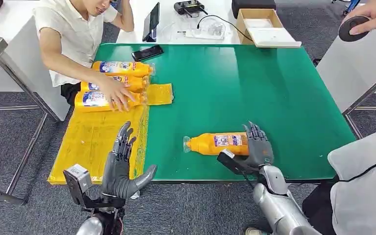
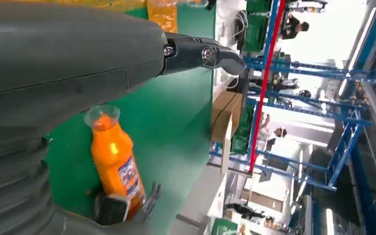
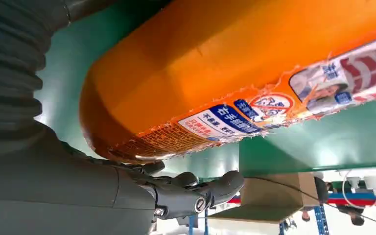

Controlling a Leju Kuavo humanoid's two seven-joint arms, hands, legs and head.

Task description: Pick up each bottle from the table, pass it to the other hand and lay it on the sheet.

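right hand [image 1: 258, 147] open beside lying bottle [image 1: 215, 143]; left hand [image 1: 120, 166] empty.

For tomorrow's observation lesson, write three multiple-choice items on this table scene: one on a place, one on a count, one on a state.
1. Where does the orange plastic bottle nearest the robot lie?
A. On the green table mat
B. On the yellow plastic sheet
C. In the cardboard box

2. How many orange bottles lie under the person's hand?
A. One
B. Three
C. Five

3. What is the left robot hand doing?
A. Gripping a bottle
B. Pressing the black phone
C. Holding nothing, fingers apart

Answers: 1 A, the bottle rests on green, beside the sheet, with the right robot hand at its base. 2 B, three lie side by side at the sheet's far end. 3 C, the fingers are spread over the sheet.
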